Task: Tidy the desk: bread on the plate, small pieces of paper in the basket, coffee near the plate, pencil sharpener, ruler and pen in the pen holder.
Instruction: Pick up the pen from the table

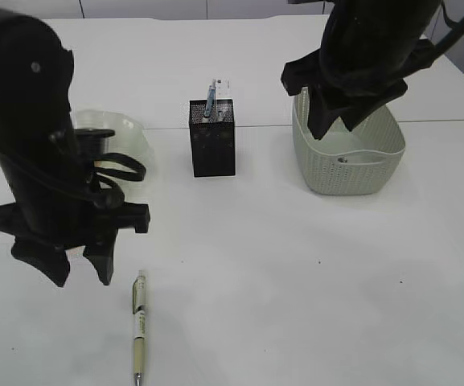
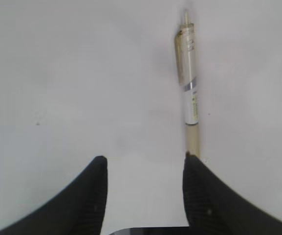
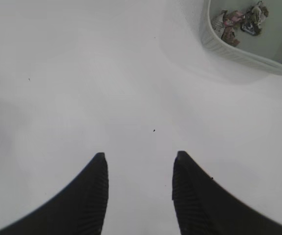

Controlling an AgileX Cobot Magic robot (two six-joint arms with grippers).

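A beige pen lies on the white desk near its front edge. My left gripper hangs open just left of it; in the left wrist view the right fingertip covers the pen's lower end. The black mesh pen holder stands at centre with the clear ruler sticking out. My right gripper is open and empty above the bare table in front of the grey-green basket, which holds crumpled paper pieces. The pale plate shows behind the left arm. Bread, coffee and sharpener are out of view.
A slim grey-blue stick also stands in the pen holder. The left arm's bulk hides most of the plate. Bare white tabletop lies between the pen and the basket.
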